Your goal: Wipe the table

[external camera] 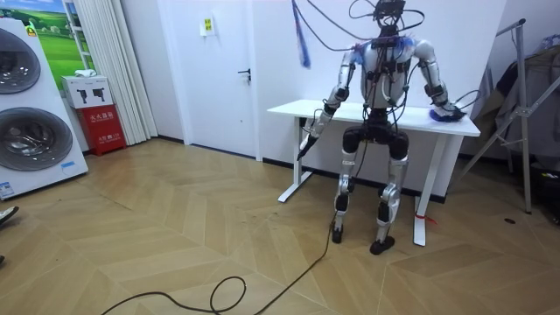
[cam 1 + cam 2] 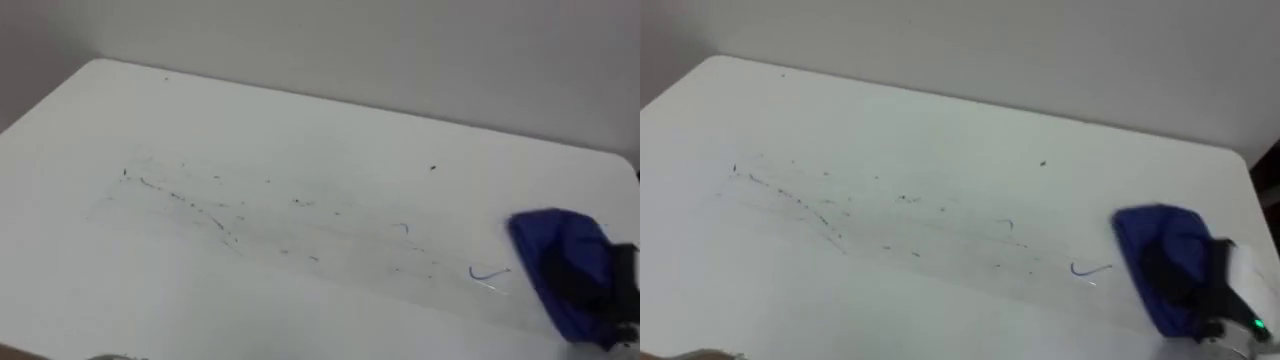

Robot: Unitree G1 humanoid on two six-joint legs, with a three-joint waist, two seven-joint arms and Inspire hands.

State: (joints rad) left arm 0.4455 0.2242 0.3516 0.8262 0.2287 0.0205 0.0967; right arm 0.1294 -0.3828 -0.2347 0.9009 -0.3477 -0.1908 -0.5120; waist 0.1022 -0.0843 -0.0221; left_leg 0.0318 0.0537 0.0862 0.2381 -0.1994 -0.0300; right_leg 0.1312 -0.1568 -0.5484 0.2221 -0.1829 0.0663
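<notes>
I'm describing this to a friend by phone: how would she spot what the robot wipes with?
Start at the white table by the wall and follow it to its right end, past the faint scribbled marks. There, under the robot's right hand, lies a crumpled cloth. It is deep blue and bunched, where everything else on the top is thin pen lines.

Silver-grey shells on arms and legs, black joints, a dark torso crossed by black cables, a blue-violet glow at the shoulders. The right robot hand (image 2: 1192, 282) is black, with a white tag and a green light behind it
</notes>
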